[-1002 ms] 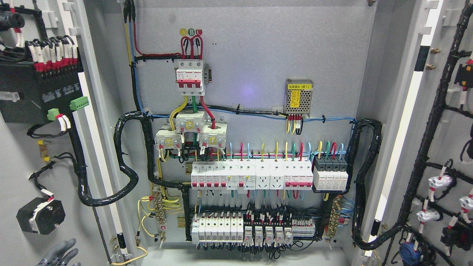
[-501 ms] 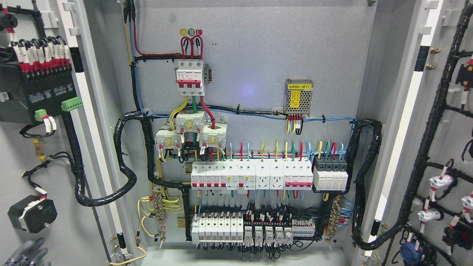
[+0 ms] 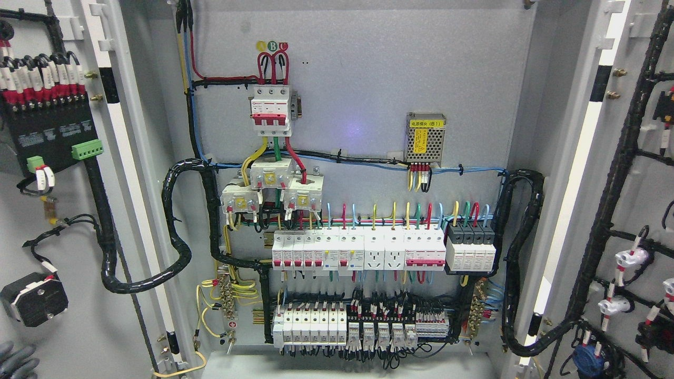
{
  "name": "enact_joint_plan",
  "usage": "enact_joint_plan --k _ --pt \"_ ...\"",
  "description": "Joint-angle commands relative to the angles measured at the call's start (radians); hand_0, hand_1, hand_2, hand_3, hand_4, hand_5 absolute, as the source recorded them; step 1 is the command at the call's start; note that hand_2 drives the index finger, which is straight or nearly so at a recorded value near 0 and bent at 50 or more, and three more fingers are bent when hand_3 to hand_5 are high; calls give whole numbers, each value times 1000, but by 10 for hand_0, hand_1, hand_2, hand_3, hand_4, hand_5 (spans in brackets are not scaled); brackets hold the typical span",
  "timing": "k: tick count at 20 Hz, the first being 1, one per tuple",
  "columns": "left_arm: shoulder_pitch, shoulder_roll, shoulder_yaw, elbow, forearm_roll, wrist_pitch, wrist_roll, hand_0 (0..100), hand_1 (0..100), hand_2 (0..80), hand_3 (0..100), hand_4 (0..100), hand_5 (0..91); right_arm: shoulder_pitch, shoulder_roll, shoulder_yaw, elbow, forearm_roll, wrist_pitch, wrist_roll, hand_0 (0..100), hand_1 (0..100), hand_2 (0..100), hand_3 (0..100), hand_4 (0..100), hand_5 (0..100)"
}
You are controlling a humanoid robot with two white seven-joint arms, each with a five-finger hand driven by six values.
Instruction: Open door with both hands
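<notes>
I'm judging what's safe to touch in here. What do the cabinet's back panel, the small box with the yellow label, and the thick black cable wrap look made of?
Back panel: likely painted sheet metal, matte grey, finely speckled.
Small box: bare metal, perforated mesh casing.
Cable wrap: black plastic, ribbed spiral, slightly glossy.

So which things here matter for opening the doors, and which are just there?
For the job:
left door, swung open
right door, swung open
left hand, at the bottom left corner

Just there:
red-and-white breaker
mesh power supply
row of white breakers
black cable looms
</notes>
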Motion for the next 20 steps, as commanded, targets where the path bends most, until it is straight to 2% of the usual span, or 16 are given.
enact_joint_plan --k 1,15,20 --pt "-22 40 22 105 24 3 5 0 0 0 0 0 0 8 5 -27 23 -17 1 1 0 0 0 0 0 0" --pt "-123 83 -4 266 40 7 5 0 0 0 0 0 0 8 3 -43 71 -25 -1 1 0 0 0 0 0 0" --pt "-169 104 -35 330 68 7 5 0 0 0 0 0 0 8 3 -57 69 -29 -1 1 0 0 0 0 0 0"
